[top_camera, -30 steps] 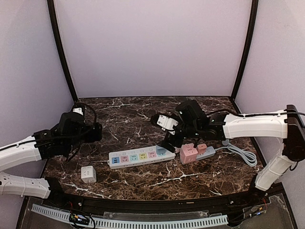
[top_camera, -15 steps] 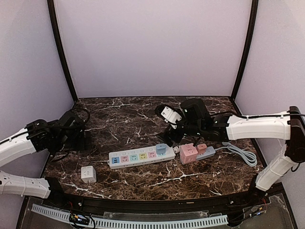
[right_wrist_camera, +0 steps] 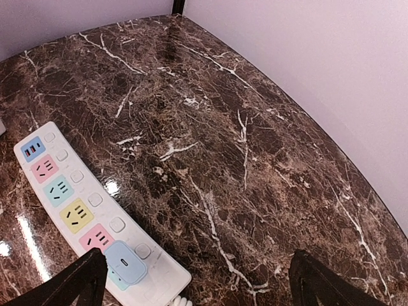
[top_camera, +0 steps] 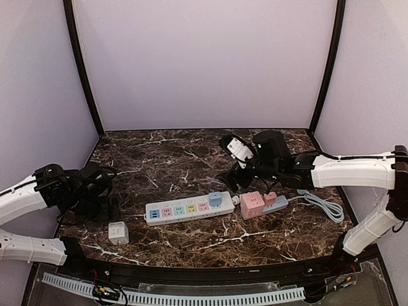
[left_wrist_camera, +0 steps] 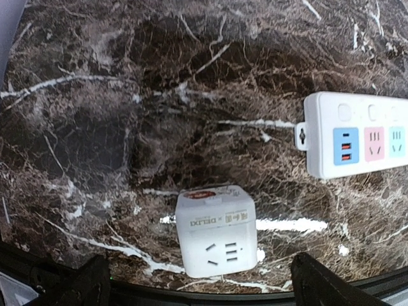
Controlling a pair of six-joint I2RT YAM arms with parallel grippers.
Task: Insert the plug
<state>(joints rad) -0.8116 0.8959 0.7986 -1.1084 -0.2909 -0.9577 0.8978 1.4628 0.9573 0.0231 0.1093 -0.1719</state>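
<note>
A white power strip (top_camera: 185, 210) with coloured sockets lies across the middle of the table. A small blue plug (top_camera: 216, 200) sits in a socket near its right end, also seen as the blue plug (right_wrist_camera: 125, 261) on the strip (right_wrist_camera: 76, 204) in the right wrist view. My right gripper (top_camera: 233, 180) hangs open behind and above the plug, apart from it, with nothing between its fingers (right_wrist_camera: 331, 284). My left gripper (top_camera: 107, 207) is open at the far left, above a white cube adapter (left_wrist_camera: 217, 231) and holding nothing.
A pink cube adapter (top_camera: 252, 205) sits on a grey strip (top_camera: 276, 203) right of the white strip, with a grey cable (top_camera: 322, 205) coiling to the right. The white cube adapter (top_camera: 118, 233) stands near the front left edge. Purple walls enclose the table.
My right gripper has pulled up and back to the right, away from the blue plug, which stays in the strip. My left arm has drawn back toward the front left.
</note>
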